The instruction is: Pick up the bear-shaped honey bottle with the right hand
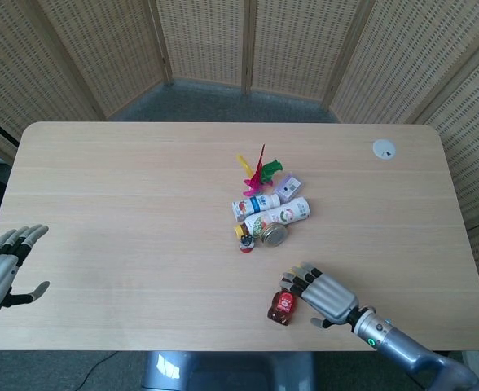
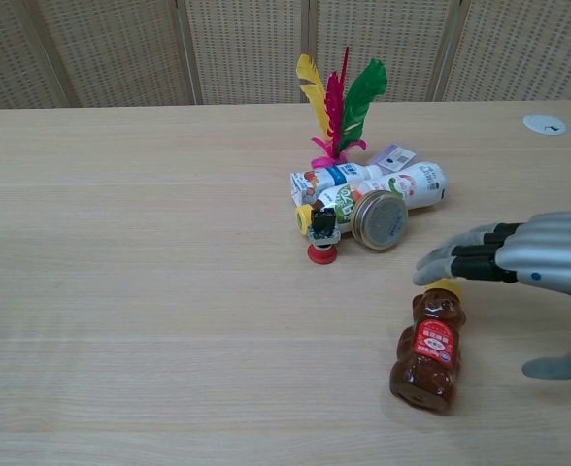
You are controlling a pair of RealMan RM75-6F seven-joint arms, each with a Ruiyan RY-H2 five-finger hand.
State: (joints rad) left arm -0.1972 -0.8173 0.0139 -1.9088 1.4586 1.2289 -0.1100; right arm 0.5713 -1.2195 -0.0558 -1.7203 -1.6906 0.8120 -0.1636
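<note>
Since the bear-shaped honey bottle (image 2: 429,350) lies flat on the table (image 1: 125,212) near its front edge, yellow cap pointing away from the robot toward the clutter, its long axis runs roughly front to back. Right hand (image 2: 519,262) sits just to its right, fingers (image 2: 460,254) spread and holding nothing, tips over the cap end; thumb low beside the body. Left hand (image 1: 2,269) is well apart at the far left, also spread and idle, so right is the obvious one.
</note>
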